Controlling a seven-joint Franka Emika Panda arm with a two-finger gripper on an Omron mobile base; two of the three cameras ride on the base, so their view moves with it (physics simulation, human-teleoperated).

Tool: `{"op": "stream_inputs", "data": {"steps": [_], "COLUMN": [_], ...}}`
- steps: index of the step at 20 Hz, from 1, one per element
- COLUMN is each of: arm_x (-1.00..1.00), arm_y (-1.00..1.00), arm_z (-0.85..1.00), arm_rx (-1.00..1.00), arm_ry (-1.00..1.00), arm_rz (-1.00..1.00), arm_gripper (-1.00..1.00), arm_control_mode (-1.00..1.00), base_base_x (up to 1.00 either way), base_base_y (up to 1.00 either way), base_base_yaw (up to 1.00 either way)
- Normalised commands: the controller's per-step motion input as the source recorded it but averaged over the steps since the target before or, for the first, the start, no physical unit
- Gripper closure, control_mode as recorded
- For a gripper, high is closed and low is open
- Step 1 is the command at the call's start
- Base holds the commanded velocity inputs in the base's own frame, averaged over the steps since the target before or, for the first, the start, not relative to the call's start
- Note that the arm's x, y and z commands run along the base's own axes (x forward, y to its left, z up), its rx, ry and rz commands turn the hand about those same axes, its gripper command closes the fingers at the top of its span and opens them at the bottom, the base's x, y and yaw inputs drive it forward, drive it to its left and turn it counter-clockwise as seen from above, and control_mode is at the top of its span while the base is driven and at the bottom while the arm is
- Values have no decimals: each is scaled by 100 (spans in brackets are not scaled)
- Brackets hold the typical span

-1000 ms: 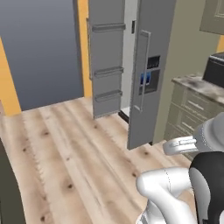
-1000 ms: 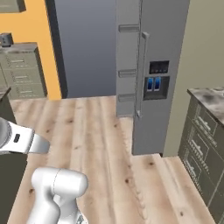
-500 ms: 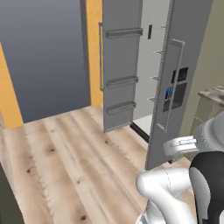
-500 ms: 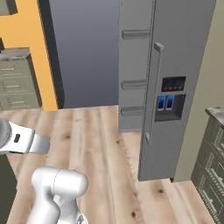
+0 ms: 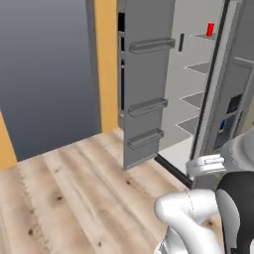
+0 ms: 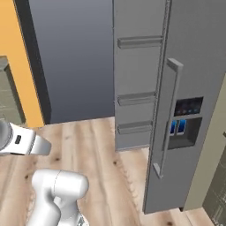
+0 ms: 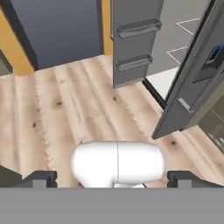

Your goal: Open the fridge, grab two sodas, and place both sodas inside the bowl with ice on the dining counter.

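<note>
fridge (image 5: 149,74): tall grey 2-door unit, far right of scene. Left door is standing swung wide open, inner side w/ 3 bins facing the robot; right door is sitting partly open in right base view, long vertical bar handle + dark dispenser panel w/ blue lit patches.
fridge interior: pale grey shelves are showing thru the gap btwn the doors in left base view, light back wall, white floor of the compartment low down.
red soda (image 5: 210,29): small bright red can is standing upright on an upper shelf, far back inside fridge, right of the open door. Can't tell if anything is beside it.
door bins (image 5: 147,105): 3 grey bins are running across the open door, top, mid, low; contents not visible from here.
gripper (image 7: 118,177): 2 dark tips are sitting at far left and far right of hand view's bottom, spread fully apart, pinching nothing. Pointing down at the floor, well short of the fridge.
arm: white links are rising near the bottom of both base views, well apart from the fridge.
floor (image 5: 74,198): light wood planks are lying btwn robot and fridge.
wall: orange strip left of fridge, big dark grey-blue panel (image 5: 44,74) beside it.
</note>
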Motion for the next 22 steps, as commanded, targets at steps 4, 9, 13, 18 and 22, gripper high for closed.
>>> {"op": "stream_inputs", "data": {"steps": [4, 9, 13, 18, 22], "arm_x": [0, 0, 0, 0, 0], "arm_y": [0, 0, 0, 0, 0], "arm_z": [0, 0, 0, 0, 0], "arm_rx": [0, 0, 0, 0, 0], "arm_ry": [0, 0, 0, 0, 0], "arm_rz": [0, 0, 0, 0, 0], "arm_gripper": [-100, -100, -100, -100, -100], "arm_control_mode": [100, 100, 100, 100, 100], "base_base_x": [98, 89, 84, 75, 67], "base_base_y": [31, 31, 32, 26, 8], "base_base_yaw": [-35, -43, -45, -48, -47]}}
